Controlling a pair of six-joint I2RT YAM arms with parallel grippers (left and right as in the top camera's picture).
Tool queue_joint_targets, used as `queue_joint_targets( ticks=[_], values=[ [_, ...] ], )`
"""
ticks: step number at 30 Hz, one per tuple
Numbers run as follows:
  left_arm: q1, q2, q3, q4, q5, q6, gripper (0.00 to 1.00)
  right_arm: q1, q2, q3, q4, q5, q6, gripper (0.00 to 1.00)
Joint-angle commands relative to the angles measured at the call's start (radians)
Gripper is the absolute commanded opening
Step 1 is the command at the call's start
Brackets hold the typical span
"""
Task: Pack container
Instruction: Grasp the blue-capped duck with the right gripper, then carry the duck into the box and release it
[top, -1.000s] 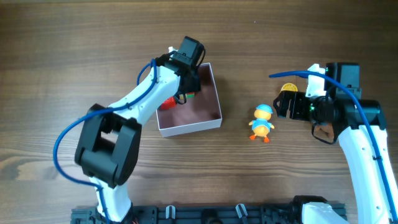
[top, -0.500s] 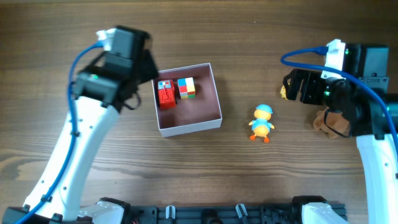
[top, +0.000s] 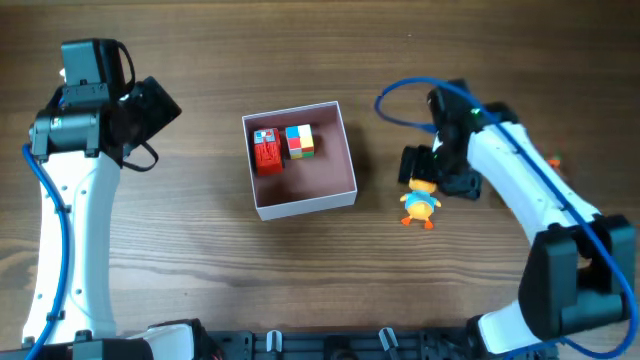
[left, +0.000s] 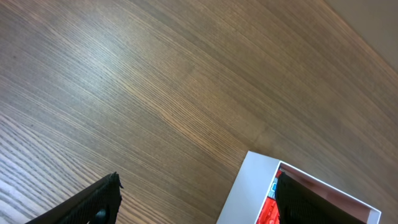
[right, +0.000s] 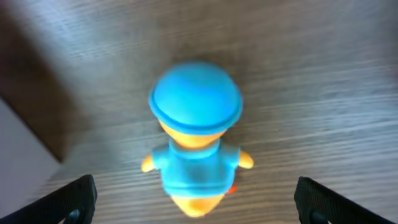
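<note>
- The right end effector (right: 194, 202) hangs wide open and empty, with one finger on each side of the duck toy (right: 194, 155). The duck stands on the desk (right: 323, 74) near the container (top: 305, 203).
- To grasp well, it probably needs to come straight down and keep the duck centred between its fingers. It should close on the body below the blue cap, so the rounded toy neither tips nor slips out.
- The left end effector (left: 196, 198) is also open and empty, over bare desk to the left of the container and apart from it.
- Count: one container, near the desk's middle. Two toys sit inside it, a red toy (top: 267, 153) and a many-coloured block (top: 299, 141), side by side at the far wall. One duck is outside.
</note>
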Motion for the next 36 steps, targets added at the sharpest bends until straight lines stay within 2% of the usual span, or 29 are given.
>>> queue_joint_targets(
  ticks=[1, 5, 9, 12, 14, 15, 18, 21, 22, 24, 25, 28, 31, 34, 36],
  values=[
    [0.006, 0.006, -0.01, 0.002, 0.015, 0.021, 0.82, 0.018, 0.003, -0.102, 0.089, -0.008, -0.008, 1.0],
    [0.006, 0.006, -0.01, 0.0, 0.015, 0.021, 0.82, 0.018, 0.003, -0.22, 0.259, -0.012, -0.061, 1.0],
    [0.006, 0.006, -0.01, -0.002, 0.015, 0.021, 0.82, 0.018, 0.003, -0.249, 0.301, -0.011, -0.06, 1.0],
    [0.006, 0.006, -0.01, -0.002, 0.015, 0.021, 0.82, 0.018, 0.003, -0.249, 0.306, -0.011, -0.06, 0.9],
    [0.006, 0.006, -0.01, -0.002, 0.015, 0.021, 0.82, 0.018, 0.003, -0.249, 0.306, -0.011, -0.06, 0.81],
    [0.006, 0.006, -0.01, -0.002, 0.015, 0.021, 0.82, 0.018, 0.003, -0.249, 0.306, -0.011, -0.06, 0.7],
    [0.006, 0.006, -0.01, -0.001, 0.015, 0.021, 0.82, 0.018, 0.003, -0.249, 0.306, -0.011, -0.06, 0.57],
    [0.006, 0.006, -0.01, -0.002, 0.015, 0.021, 0.82, 0.018, 0.003, -0.249, 0.309, -0.011, -0.061, 0.32],
    [0.006, 0.006, -0.01, -0.002, 0.015, 0.021, 0.82, 0.018, 0.003, -0.249, 0.309, -0.011, -0.061, 0.28],
    [0.006, 0.006, -0.01, -0.002, 0.015, 0.021, 0.82, 0.018, 0.002, -0.246, 0.312, -0.011, -0.061, 0.08],
    [0.006, 0.006, -0.01, -0.002, 0.015, 0.021, 0.82, 0.018, 0.0, -0.237, 0.304, -0.011, -0.061, 0.04],
    [0.006, 0.006, -0.01, -0.001, 0.015, 0.021, 0.82, 0.019, -0.034, -0.171, 0.256, -0.011, -0.093, 0.04],
    [0.006, 0.006, -0.01, -0.001, 0.015, 0.021, 0.82, 0.041, -0.128, -0.007, 0.163, -0.006, -0.182, 0.04],
    [0.006, 0.006, -0.01, -0.001, 0.015, 0.021, 0.82, 0.154, -0.235, 0.188, 0.121, 0.005, -0.263, 0.04],
    [0.006, 0.006, -0.01, -0.002, 0.015, 0.021, 0.82, 0.233, -0.264, 0.228, 0.145, 0.024, -0.262, 0.04]
  ],
)
